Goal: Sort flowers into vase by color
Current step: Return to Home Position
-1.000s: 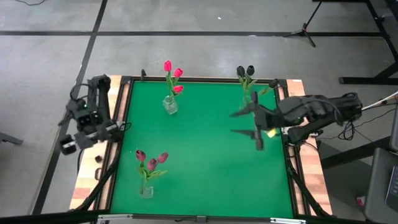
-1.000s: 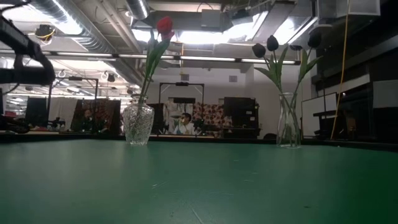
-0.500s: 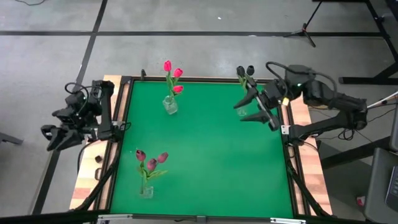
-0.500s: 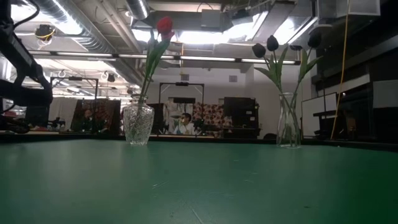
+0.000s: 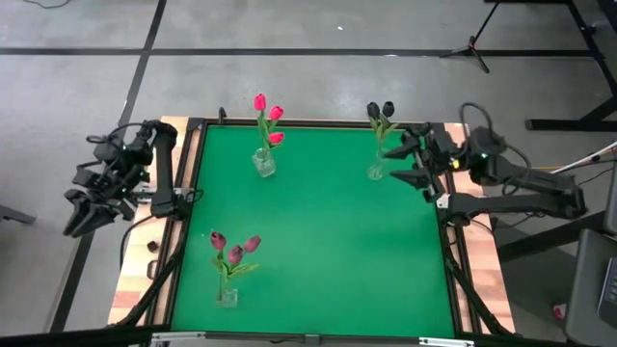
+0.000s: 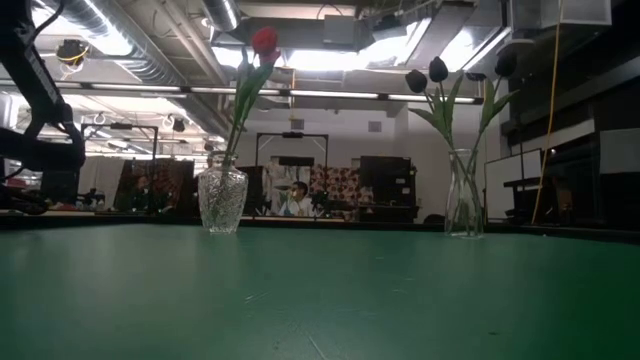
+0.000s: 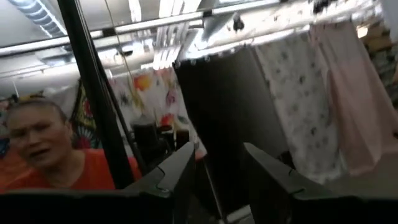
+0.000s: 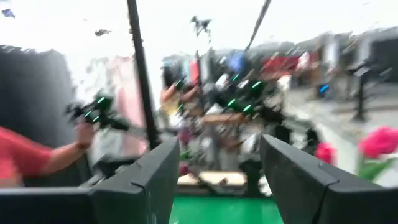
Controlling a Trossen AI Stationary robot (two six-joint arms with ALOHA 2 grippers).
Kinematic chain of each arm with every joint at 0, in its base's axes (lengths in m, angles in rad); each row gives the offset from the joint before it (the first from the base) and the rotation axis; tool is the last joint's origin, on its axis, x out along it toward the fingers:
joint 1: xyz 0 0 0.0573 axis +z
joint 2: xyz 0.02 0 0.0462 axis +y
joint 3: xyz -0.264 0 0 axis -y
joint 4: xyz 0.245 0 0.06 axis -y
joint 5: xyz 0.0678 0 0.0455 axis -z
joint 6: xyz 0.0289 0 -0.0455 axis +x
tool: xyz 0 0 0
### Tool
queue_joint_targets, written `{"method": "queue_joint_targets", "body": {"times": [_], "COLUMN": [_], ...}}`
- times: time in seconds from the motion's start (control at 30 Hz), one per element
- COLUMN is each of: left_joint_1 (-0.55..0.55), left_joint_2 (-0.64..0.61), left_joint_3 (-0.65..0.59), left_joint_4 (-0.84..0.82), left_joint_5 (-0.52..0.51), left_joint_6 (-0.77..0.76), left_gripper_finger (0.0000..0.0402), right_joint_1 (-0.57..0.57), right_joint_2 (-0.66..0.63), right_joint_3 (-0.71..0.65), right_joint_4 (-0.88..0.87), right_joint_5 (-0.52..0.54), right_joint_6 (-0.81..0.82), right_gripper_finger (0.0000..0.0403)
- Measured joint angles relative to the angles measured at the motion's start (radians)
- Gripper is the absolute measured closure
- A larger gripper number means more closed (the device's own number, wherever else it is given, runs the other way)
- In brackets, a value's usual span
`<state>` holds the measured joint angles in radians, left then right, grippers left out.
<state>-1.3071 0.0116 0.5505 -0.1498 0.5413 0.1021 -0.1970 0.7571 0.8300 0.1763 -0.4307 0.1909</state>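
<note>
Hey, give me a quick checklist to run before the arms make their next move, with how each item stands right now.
1. Pink flowers together: ok.
2. Black flowers together: ok.
3. Maroon flowers together: ok.
4. Left gripper open, off the mat: ok.
5. Right gripper open, empty: ok.
6. Right gripper clear of black flowers' vase: cannot tell; it's close.

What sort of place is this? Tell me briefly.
Likely a robotics lab: exposed ceiling ducts, a green table flanked by the left gripper and right gripper, both open, and a person seated behind.
</note>
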Motion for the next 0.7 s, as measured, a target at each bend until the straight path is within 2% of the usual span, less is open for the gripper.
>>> {"method": "queue_joint_targets", "body": {"times": [0.17, 0.4, 0.57, 0.7], "left_joint_1": [0.000, 0.000, 0.000, 0.000], "left_joint_2": [0.000, 0.000, 0.000, -0.008], "left_joint_3": [0.002, 0.000, -0.043, -0.073], "left_joint_4": [-0.061, -0.163, -0.145, -0.080], "left_joint_5": [0.000, 0.005, 0.004, -0.022], "left_joint_6": [0.083, 0.171, 0.178, 0.142], "left_gripper_finger": [0.0276, 0.0276, 0.0276, 0.0276], "right_joint_1": [0.009, 0.007, 0.007, 0.007], "right_joint_2": [-0.168, -0.343, -0.429, -0.481], "right_joint_3": [-0.203, -0.400, -0.527, -0.591], "right_joint_4": [0.160, 0.190, 0.304, 0.330], "right_joint_5": [0.023, 0.134, 0.144, 0.178], "right_joint_6": [0.070, 0.074, 0.102, 0.126], "right_gripper_finger": [0.0182, 0.0182, 0.0182, 0.0182]}}
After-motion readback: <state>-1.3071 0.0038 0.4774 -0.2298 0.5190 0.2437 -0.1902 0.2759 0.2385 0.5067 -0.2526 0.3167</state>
